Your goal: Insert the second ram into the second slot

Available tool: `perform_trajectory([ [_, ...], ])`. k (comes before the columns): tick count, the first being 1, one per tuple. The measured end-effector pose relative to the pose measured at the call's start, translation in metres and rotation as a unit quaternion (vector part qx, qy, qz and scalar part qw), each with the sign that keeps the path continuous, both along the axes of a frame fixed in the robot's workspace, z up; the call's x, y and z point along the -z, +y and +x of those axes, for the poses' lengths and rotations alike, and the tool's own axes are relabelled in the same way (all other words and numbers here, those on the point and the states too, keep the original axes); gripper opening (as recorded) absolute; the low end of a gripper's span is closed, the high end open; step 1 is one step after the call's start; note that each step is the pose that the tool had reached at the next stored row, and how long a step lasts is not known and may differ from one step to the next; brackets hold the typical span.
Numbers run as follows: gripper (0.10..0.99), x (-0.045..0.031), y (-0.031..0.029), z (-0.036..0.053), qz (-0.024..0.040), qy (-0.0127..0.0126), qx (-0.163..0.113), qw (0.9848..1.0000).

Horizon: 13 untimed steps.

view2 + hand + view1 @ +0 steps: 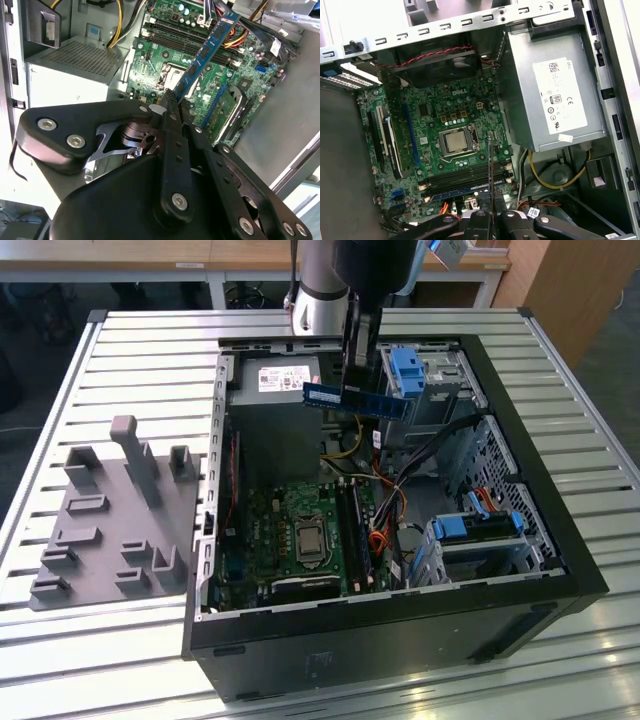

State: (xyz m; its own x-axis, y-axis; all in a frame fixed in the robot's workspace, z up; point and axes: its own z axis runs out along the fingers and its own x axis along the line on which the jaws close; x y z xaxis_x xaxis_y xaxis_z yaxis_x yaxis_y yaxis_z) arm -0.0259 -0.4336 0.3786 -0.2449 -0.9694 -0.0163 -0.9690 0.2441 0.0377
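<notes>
The gripper [357,390] is clamped shut on the ram [325,395], holding it level in the air well above the motherboard [290,530]. The stick hangs over the motherboard's far end, inside the open case [380,650].

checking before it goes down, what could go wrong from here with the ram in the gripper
1. The gripper holds the second ram well above the motherboard. The memory slots sit tight side by side, so a small offset could put it in the wrong one.
2. Orange cables lie close by the slots' end and might snag the stick on the way down.
</notes>
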Motion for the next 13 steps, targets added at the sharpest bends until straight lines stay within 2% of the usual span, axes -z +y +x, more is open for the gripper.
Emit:
perform_trajectory([
  [10, 0.137, 0.0002, -0.0001, -0.0001, -0.0010, 0.0000, 0.019, 0.9998],
  [13, 0.137, 0.0003, 0.0000, 0.0000, -0.0013, 0.0000, 0.037, 0.9993],
])
